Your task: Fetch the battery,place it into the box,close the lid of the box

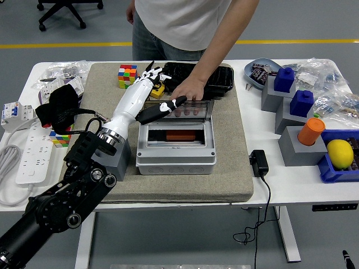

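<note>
A person's hand [189, 89] is reaching in from the far side and pressing on the far edge of the box's clear hinged lid [188, 110], which is standing raised over the opening. That arm is crossing a black glossy tray [210, 77] lying just beyond the box. A colourful cube [127, 75] is sitting at the far left of the coarse beige mat [235, 168], a second one [61, 136] is showing under a black strap on the left, and a white power strip [27, 154] is lying at the table's left edge. On the right, grey blocks are carrying blue bottles [284, 79], an orange cup [311, 131] is standing on another block, a lemon [340, 153] is resting in a blue bin, and a black adapter [258, 162] is trailing its cord over the near edge.

The grey rectangular box [175, 154] is sitting in the middle of the mat. The battery [180, 136], an orange cylinder, is lying inside the box with its long axis running left to right, parallel to the box's near wall.

The robot's left hand [148, 95], smooth white plastic with dark joints, is hovering over the box's far left corner, fingers loosely spread and gripping nothing; its thumb [162, 109] is stretching right, beside the lid edge. A grey block [115, 159] is standing under the wrist, left of the box.
</note>
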`<state>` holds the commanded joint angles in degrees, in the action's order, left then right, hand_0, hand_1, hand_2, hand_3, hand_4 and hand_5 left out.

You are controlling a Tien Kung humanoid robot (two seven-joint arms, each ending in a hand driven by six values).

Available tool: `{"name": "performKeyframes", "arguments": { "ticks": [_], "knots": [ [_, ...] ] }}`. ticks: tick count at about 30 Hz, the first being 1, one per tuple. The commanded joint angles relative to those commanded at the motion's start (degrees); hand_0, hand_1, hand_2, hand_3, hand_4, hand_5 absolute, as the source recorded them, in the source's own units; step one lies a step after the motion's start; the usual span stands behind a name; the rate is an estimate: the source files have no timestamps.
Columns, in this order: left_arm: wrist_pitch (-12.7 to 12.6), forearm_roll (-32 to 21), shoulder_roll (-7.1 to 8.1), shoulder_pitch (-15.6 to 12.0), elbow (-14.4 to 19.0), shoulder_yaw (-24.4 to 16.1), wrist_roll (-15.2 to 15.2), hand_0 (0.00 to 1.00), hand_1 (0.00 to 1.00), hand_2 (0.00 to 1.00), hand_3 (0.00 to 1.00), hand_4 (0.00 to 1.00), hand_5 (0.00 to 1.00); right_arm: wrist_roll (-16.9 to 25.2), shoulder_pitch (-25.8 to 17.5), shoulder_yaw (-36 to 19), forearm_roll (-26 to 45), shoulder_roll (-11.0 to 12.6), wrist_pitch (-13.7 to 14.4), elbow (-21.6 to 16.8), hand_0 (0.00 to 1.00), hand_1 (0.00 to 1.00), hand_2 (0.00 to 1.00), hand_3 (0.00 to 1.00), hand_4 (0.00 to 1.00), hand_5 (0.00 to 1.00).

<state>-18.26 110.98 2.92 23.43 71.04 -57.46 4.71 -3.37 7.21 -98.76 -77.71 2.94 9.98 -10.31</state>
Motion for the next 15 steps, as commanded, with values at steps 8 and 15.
{"name": "performKeyframes", "arguments": {
  "ticks": [8, 15],
  "knots": [
    [0.73, 6.46, 0.36, -0.21, -0.46, 0.17, -2.17, 0.998, 0.998, 0.923, 0.651, 0.998, 0.998, -0.06, 0.01, 0.06, -0.04, 0.13, -0.01, 0.00, 0.810, 0.513, 0.575, 0.933, 0.998, 0.998],
    [1.13, 8.28, 0.63, -0.40, -1.12, 0.33, -3.11, 0.998, 0.998, 0.921, 0.652, 0.998, 0.998, -0.12, -0.16, 0.06, -0.10, 0.10, -0.05, 0.00, 0.810, 0.512, 0.576, 0.934, 0.998, 0.998]
  ]
}}
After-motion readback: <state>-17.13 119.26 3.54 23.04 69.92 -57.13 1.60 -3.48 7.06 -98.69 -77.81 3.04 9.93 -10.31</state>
